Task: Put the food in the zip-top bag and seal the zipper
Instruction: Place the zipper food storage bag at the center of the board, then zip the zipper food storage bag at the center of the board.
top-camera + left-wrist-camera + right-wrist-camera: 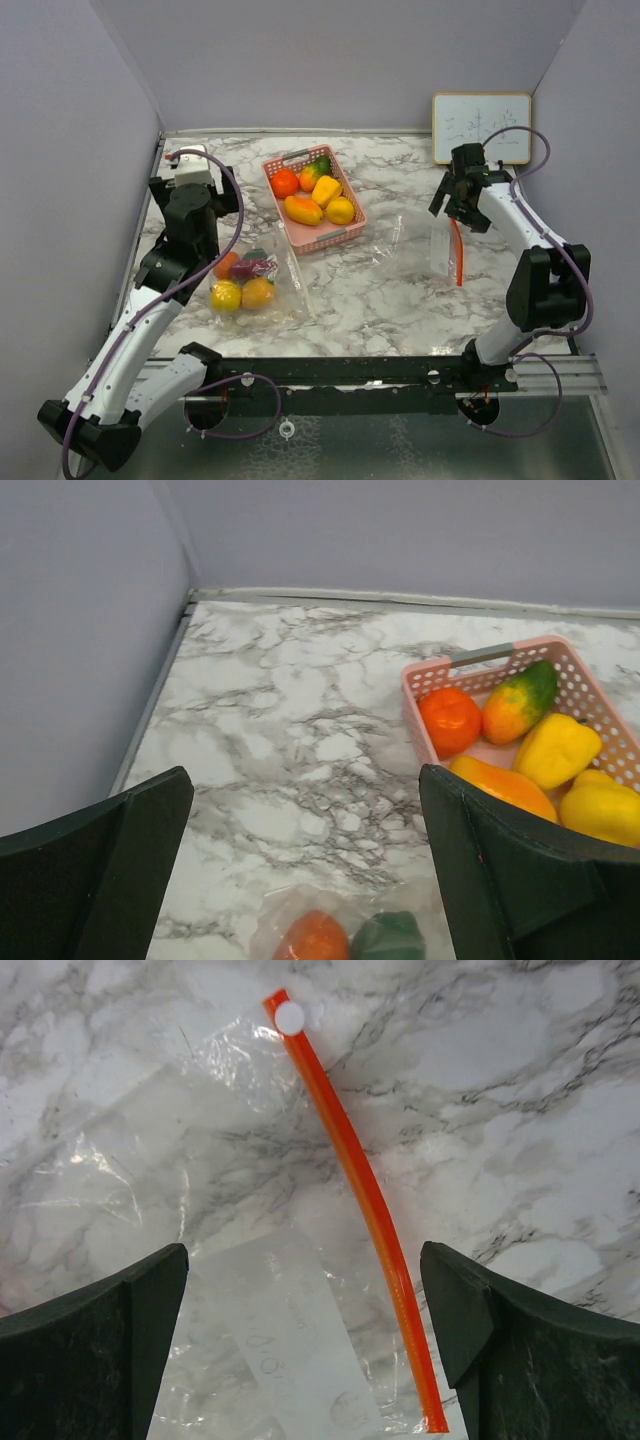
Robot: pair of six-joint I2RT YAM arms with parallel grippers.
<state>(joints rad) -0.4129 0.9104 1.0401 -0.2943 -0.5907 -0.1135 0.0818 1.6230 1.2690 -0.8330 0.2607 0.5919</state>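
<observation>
Toy food lies in a pink basket (345, 232): a red tomato (285, 182), a yellow pepper (326, 190), an orange piece (303, 210) and a lemon (341, 210). More food (243, 282) sits inside a clear bag at the left. It shows in the left wrist view as an orange piece (312, 938) and a green piece (390, 935). An empty clear zip-top bag (420, 240) with an orange zipper (350, 1170) lies flat at the right. My left gripper (305, 780) is open and empty above the marble, left of the basket (428, 672). My right gripper (303, 1255) is open and empty, above the empty bag (200, 1160).
A small whiteboard (481, 128) leans on the back wall at the right. Grey walls close the table on the left, back and right. The empty bag has a white label (300, 1330) and a white slider (290, 1018) at the zipper's far end.
</observation>
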